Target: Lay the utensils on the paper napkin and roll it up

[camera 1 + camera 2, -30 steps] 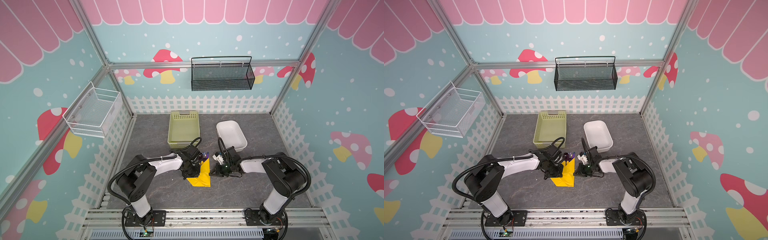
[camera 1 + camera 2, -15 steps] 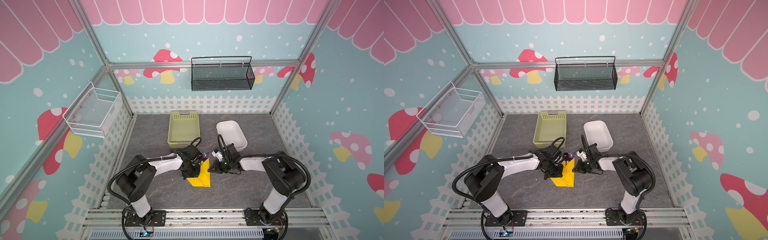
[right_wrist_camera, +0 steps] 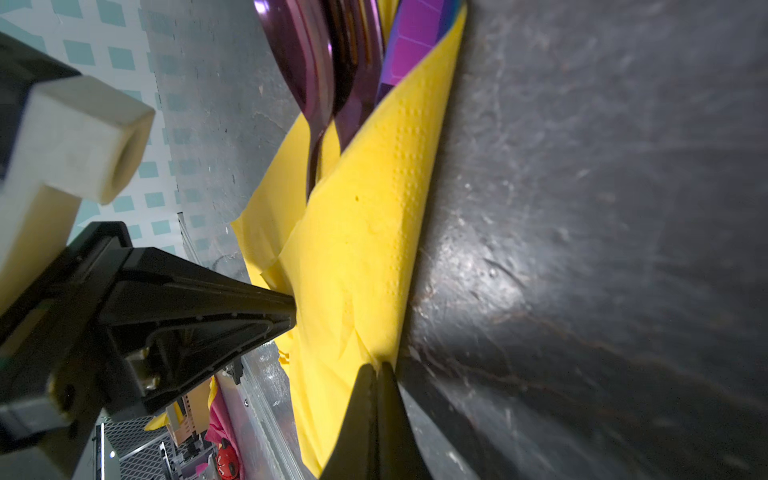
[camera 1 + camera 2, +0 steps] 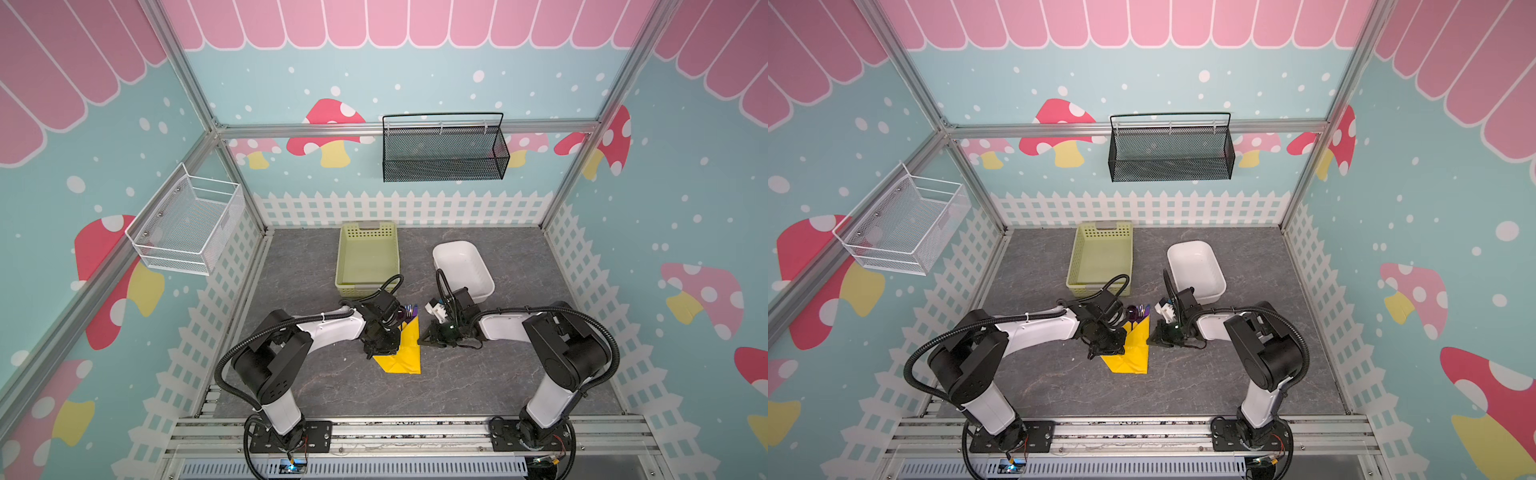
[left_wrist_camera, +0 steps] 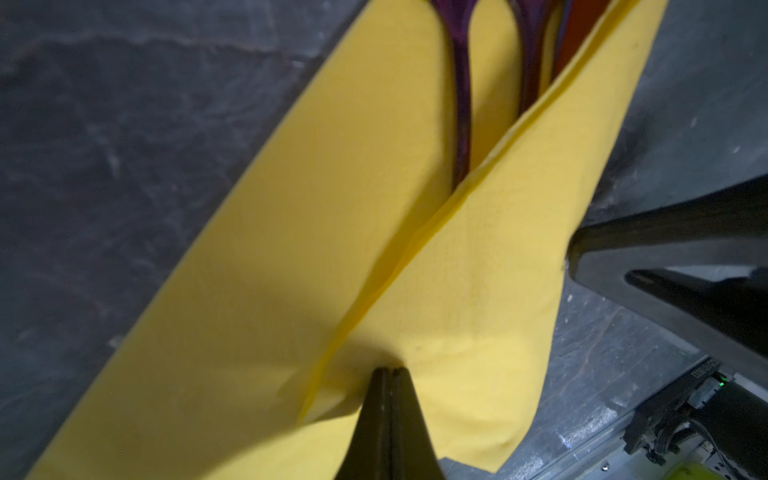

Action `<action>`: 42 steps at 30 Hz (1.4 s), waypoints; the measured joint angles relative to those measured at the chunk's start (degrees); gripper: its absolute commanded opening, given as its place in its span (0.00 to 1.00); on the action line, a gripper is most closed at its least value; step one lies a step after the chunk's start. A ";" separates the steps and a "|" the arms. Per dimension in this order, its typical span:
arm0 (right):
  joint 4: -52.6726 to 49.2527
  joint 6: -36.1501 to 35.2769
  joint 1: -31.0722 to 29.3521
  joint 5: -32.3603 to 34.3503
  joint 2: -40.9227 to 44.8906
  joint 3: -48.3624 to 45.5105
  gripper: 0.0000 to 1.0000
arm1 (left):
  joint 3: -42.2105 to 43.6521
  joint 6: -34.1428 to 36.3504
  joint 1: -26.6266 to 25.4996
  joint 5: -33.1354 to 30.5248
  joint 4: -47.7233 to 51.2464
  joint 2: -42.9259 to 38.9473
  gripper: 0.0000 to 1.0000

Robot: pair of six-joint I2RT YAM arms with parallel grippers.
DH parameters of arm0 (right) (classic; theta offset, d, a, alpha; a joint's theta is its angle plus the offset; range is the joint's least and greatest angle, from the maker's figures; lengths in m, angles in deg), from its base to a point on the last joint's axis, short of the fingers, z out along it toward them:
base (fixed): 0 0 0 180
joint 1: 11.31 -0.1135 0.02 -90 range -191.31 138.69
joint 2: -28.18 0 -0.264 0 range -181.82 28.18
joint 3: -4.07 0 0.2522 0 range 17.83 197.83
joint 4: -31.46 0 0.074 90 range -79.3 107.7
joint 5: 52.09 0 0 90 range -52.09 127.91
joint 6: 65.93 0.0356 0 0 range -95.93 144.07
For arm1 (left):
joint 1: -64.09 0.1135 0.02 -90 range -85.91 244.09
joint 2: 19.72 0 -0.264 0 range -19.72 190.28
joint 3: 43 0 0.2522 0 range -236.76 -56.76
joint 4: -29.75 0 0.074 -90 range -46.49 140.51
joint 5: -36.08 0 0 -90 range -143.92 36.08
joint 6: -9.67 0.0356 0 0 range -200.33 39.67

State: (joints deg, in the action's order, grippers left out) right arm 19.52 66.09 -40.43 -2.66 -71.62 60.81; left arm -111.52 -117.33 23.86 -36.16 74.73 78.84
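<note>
On counter centre | napkin x1, one flap folded over utensils x3 (spoon, fork, purple-blue pc), heads poking out | L tool closed, tip pins flap, prob. so it can't spring open | R tool closed, tip at fold edge; you look set to roll.

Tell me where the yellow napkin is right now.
In both top views the paper napkin lies folded on the grey table near the middle, just in front of the green basket, between the left gripper and right gripper.
</note>
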 measured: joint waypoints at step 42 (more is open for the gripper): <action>-2.29 -3.04 1.44 0.66 -5.77 6.56 0.00 | 0.00 0.37 0.04 -1.14 1.29 -0.44 0.00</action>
State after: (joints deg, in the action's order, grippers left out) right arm 17.23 63.05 -38.99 -2.01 -77.40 67.37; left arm -111.52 -116.96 23.90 -37.30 76.02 78.40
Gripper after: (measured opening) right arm 0.054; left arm 0.047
